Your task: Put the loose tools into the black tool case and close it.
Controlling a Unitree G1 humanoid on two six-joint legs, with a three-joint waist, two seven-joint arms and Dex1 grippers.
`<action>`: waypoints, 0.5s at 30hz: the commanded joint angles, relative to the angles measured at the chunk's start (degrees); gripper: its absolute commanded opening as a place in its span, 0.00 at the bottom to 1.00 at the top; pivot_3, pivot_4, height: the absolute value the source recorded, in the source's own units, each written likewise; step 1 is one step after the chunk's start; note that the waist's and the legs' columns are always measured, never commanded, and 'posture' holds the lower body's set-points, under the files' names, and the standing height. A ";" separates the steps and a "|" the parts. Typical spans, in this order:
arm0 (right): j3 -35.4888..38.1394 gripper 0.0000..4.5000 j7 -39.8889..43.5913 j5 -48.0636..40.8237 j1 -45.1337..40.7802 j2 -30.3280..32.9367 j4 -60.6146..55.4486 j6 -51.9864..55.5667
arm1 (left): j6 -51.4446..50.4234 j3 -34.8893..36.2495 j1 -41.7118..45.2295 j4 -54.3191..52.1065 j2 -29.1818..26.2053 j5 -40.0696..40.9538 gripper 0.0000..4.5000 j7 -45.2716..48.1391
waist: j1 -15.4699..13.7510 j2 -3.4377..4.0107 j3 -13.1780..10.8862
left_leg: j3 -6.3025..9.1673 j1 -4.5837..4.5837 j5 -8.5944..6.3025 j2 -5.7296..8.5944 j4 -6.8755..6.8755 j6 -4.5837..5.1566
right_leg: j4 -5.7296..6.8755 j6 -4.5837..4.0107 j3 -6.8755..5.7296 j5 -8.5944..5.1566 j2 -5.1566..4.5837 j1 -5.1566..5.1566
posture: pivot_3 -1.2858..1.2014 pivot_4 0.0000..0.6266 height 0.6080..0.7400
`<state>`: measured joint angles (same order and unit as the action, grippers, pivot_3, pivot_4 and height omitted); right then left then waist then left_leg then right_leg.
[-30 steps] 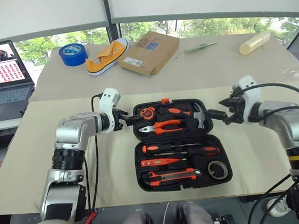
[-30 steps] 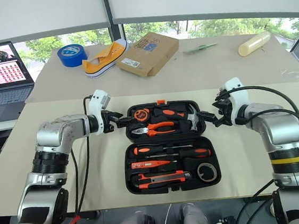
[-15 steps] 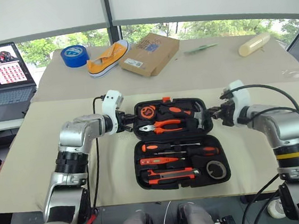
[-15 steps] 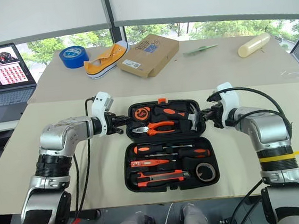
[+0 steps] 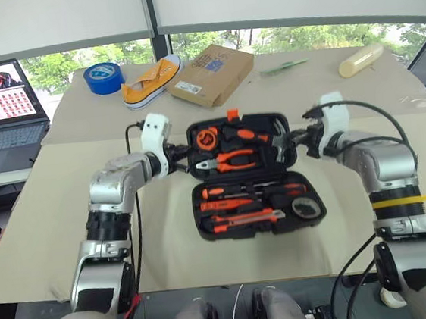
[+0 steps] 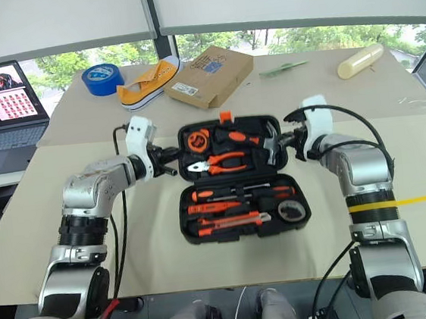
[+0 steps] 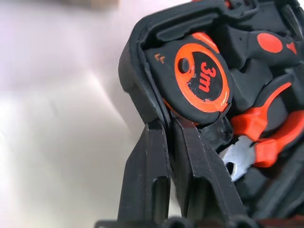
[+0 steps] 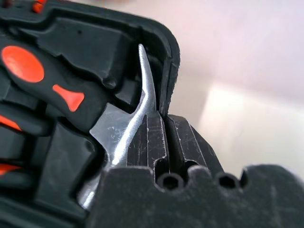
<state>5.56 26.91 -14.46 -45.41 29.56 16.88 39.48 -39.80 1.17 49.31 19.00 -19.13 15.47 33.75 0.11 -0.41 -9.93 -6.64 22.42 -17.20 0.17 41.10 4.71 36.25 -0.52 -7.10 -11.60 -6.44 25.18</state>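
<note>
The case [image 5: 253,174] sits open mid-table, lid tilted up, every tool [image 5: 240,202] slotted in. My left gripper [image 5: 177,165] and right gripper [image 5: 297,144] pinch the lid's side rims. Only closing and latching remains.

Both arms reach forward with their grippers pinched on opposite side walls of the black tool case's lid.

The left gripper [image 5: 181,165] points inward toward the robot's right, its two black fingers [image 7: 156,180] pressed together over the lid's left rim of the black tool case [image 5: 205,225]. The right gripper [image 5: 293,140] points inward toward the robot's left, its fingers [image 8: 154,137] clamped likewise on the lid's right rim. Each forearm angles in from its elbow, and both white wrist housings sit level with each other, one on either side of the raised lid.
</note>
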 commanded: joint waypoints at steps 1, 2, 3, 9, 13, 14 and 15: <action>1.75 0.00 0.69 0.35 -2.56 -0.49 -1.94 -10.15 | 9.17 -1.60 2.46 0.56 1.68 -1.33 0.00 2.08 | 0.07 0.00 0.00 | -0.03 0.00 0.02 0.01 -0.19 -0.03 | -0.03 0.00 -0.02 0.00 0.05 0.01 | 0.52 0.24 0.93; 1.85 0.00 1.13 0.13 -1.78 -0.58 -2.46 -10.88 | 10.43 -1.91 1.90 0.34 1.79 -1.59 0.00 2.44 | 0.14 0.00 0.00 | -0.07 0.00 0.02 0.01 -0.26 -0.02 | -0.05 0.00 -0.03 0.00 0.10 0.03 | 0.52 0.24 0.93; 1.95 0.00 1.51 -0.13 -0.55 -0.67 -3.39 -11.50 | 12.22 -2.46 0.75 -0.32 1.69 -2.16 0.00 2.94 | 0.16 0.00 0.00 | -0.09 0.02 0.02 0.01 -0.34 -0.02 | -0.09 0.01 -0.04 -0.01 0.14 0.07 | 0.52 0.24 0.93; 3.14 0.00 1.85 0.00 8.39 -1.02 -11.99 -17.27 | 18.23 -3.21 -8.15 -7.77 0.82 -3.19 0.00 3.70 | 0.17 0.01 0.01 | -0.11 0.12 0.02 0.00 -0.44 -0.03 | -0.26 0.09 -0.10 -0.07 0.18 0.12 | 0.52 0.24 0.93; 1.65 0.00 4.33 3.63 19.29 1.58 -20.79 -27.43 | 25.36 -3.37 -17.92 -16.03 -1.33 -5.53 0.00 2.95 | 0.18 0.03 0.03 | -0.09 -0.06 0.01 -0.02 -0.54 -0.04 | -0.34 0.11 -0.05 -0.08 0.16 -0.04 | 0.52 0.24 0.93; 2.24 0.00 4.71 3.13 21.25 1.76 -22.42 -28.24 | 25.14 -2.82 -19.64 -17.63 -1.74 -5.59 0.00 2.18 | 0.18 0.03 0.03 | -0.09 -0.12 0.01 -0.02 -0.55 -0.04 | -0.35 0.11 -0.03 -0.08 0.17 -0.09 | 0.52 0.24 0.93; 3.00 0.00 5.24 2.39 23.14 2.09 -24.03 -28.83 | 24.97 -2.34 -21.48 -19.43 -2.32 -5.58 0.00 1.75 | 0.17 0.03 0.03 | -0.10 -0.13 0.01 -0.02 -0.55 -0.04 | -0.35 0.11 -0.02 -0.08 0.16 -0.10 | 0.52 0.24 0.93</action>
<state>7.83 29.80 -11.43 -24.23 30.69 -1.20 14.56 -14.76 -0.15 30.90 2.90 -20.39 11.05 35.37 0.28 -0.38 -9.90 -6.75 22.25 -17.19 0.15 40.55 4.67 35.91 -0.41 -7.10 -11.69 -6.28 25.05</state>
